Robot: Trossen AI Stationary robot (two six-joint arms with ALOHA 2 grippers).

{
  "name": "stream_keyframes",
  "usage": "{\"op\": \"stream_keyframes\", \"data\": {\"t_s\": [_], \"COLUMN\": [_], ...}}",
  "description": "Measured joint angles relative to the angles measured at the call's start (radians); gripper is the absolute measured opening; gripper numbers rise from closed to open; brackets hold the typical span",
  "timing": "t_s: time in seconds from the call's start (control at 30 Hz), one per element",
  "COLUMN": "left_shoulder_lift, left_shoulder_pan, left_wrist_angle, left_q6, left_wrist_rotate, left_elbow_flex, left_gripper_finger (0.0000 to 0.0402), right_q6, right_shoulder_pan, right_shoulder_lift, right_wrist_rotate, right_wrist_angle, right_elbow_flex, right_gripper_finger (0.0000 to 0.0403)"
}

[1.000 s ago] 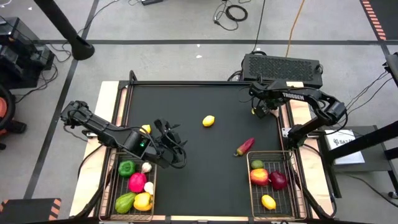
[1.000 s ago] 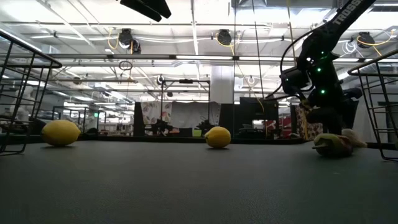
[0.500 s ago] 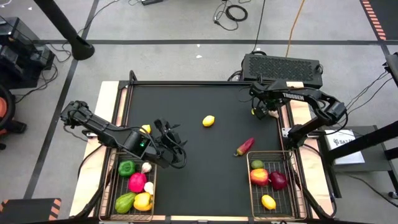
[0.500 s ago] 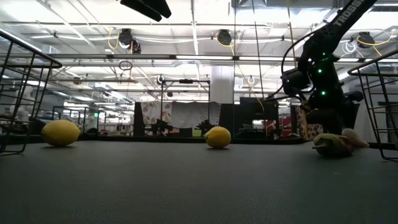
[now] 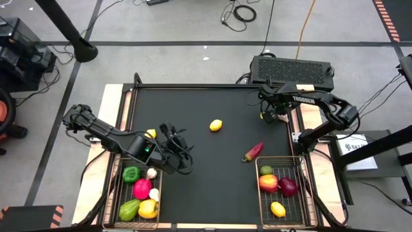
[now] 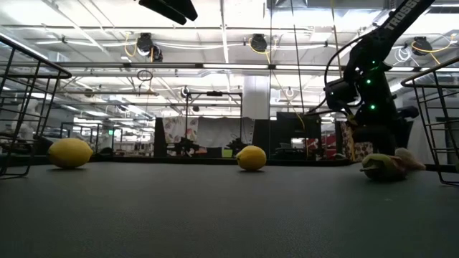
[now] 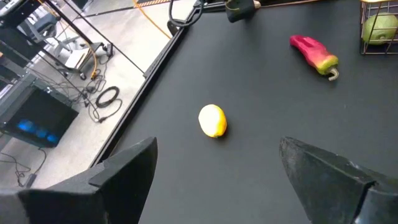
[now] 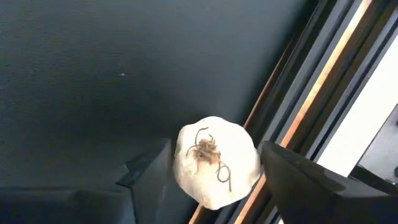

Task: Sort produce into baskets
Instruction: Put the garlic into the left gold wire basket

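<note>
My right gripper (image 5: 266, 116) is at the mat's far right edge, shut on a white garlic bulb (image 8: 216, 163). My left gripper (image 5: 178, 149) is open and empty beside the left basket (image 5: 156, 193), which holds peppers and garlic. The right basket (image 5: 301, 193) holds a lime, apples and a lemon. On the mat lie a lemon (image 5: 215, 125) in the middle, a second lemon (image 5: 150, 133) by the left arm, and a dark red chili (image 5: 253, 152). The middle lemon (image 7: 212, 120) and the chili (image 7: 314, 53) also show in the left wrist view. My right gripper pinches the garlic bulb by its two opposite sides (image 8: 180, 168) between its two fingers. The fingers come from above, pointing down. The bulb's brown stem end faces the camera. I cannot tell whether the bulb is lifted or rests on the mat.
A raised black rail (image 8: 298, 106) and a wooden strip run along the mat's right edge, right beside the garlic. A black box (image 5: 293, 69) stands behind the far right corner. Bare mat lies between the two baskets.
</note>
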State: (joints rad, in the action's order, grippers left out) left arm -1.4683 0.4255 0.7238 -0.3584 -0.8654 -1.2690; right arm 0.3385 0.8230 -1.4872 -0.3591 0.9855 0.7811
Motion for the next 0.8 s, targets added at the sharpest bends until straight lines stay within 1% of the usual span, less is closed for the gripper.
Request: {"op": "stream_keyframes", "data": {"t_s": [0.13,0.3,0.47,0.67,0.8], "left_shoulder_lift": [0.0,0.0,0.0,0.0,0.0], "left_shoulder_pan": [0.0,0.0,0.0,0.0,0.0], "left_wrist_angle": [0.0,0.0,0.0,0.0,0.0], "left_q6": [0.0,0.0,0.0,0.0,0.0], "left_wrist_rotate": [0.0,0.0,0.0,0.0,0.0], "left_elbow_flex": [0.0,0.0,0.0,0.0,0.0], "left_gripper_finger": [0.0345,0.0345,0.0345,0.0345,0.0345], "right_q6": [-0.003,-0.002,-0.006,-0.006,-0.013], "right_shoulder_pan": [0.0,-0.001,-0.018,-0.069,-0.101], "right_shoulder_lift": [0.0,0.0,0.0,0.0,0.007], "right_wrist_rotate": [0.001,0.002,0.027,0.053,0.129], "right_wrist_angle": [-0.002,-0.002,-0.001,0.001,0.003], "right_elbow_flex": [0.0,0.0,0.0,0.0,0.007], "right_gripper_finger": [0.0216,0.0196,0.0191,0.019,0.0189]}}
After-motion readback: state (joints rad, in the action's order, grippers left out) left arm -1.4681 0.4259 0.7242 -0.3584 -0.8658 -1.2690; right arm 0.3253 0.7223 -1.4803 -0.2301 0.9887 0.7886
